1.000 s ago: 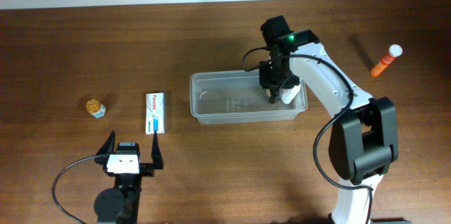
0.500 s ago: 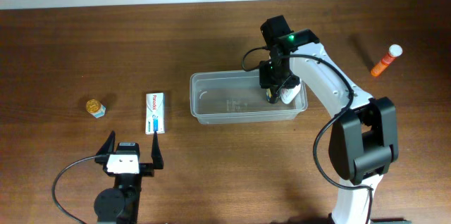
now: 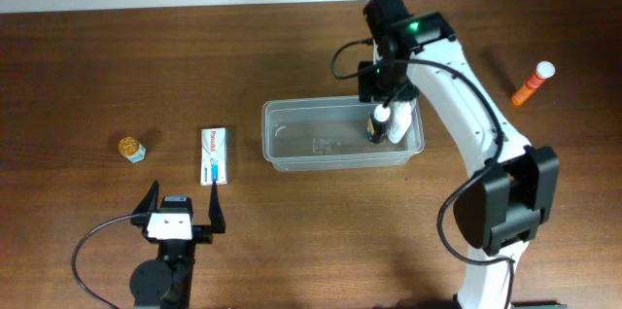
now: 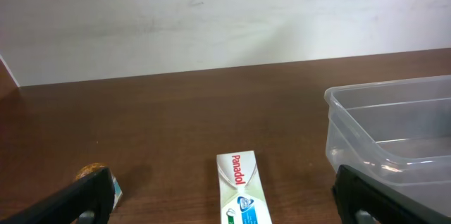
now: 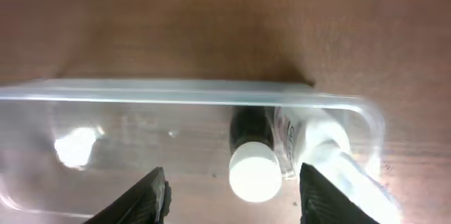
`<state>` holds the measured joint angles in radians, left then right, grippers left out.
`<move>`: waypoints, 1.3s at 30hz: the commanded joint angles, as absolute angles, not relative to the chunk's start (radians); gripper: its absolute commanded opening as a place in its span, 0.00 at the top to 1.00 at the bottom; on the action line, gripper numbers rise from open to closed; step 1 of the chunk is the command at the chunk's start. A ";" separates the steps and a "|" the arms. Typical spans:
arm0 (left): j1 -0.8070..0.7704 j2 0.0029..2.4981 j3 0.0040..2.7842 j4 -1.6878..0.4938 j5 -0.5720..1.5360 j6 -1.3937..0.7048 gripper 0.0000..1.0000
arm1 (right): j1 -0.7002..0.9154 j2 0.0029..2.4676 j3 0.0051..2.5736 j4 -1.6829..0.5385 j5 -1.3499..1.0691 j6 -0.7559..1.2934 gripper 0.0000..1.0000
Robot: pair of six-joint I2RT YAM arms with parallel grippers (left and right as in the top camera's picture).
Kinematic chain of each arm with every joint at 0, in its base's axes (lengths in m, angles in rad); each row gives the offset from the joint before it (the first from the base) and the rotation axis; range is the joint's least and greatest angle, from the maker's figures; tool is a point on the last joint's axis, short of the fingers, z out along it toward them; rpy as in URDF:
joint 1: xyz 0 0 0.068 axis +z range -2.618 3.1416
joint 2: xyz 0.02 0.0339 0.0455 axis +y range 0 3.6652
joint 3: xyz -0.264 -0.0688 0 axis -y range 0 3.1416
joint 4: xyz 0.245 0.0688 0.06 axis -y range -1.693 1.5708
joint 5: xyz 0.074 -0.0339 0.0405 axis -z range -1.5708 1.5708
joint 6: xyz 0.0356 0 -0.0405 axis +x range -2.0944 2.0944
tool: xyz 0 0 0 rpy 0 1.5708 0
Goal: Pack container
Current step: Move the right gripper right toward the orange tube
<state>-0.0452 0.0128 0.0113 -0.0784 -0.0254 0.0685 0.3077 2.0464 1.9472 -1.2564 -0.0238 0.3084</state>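
The clear plastic container [image 3: 292, 142] lies at the table's middle; it also shows in the left wrist view [image 4: 394, 129] and the right wrist view [image 5: 141, 91]. At its right end a dark bottle with a white cap [image 3: 376, 126] [image 5: 254, 173] stands upright beside a white bottle [image 3: 397, 124] [image 5: 330, 150]. My right gripper [image 3: 382, 98] [image 5: 238, 199] is open and empty, hovering above the dark bottle and clear of it. My left gripper [image 3: 183, 202] [image 4: 222, 210] is open and empty near the front edge, in front of a Panadol box [image 3: 214, 155] [image 4: 241, 189].
A small jar with a gold lid [image 3: 132, 148] [image 4: 93, 175] stands at the far left. An orange tube with a white cap [image 3: 533, 84] stands at the far right. The container's left part holds nothing. A white wall runs along the back.
My right gripper has let go of the dark bottle and risen out of the container toward the back. The bottle stays standing inside. The left arm has not moved.
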 commanded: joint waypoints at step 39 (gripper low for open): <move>-0.041 0.007 0.009 -0.083 -0.014 0.084 0.01 | -0.363 2.006 2.077 -1.208 0.134 0.156 0.01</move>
<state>-0.0452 0.0128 0.0113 -0.0784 -0.0254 0.0685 -0.3340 2.0079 2.0926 -1.2575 0.1406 0.1963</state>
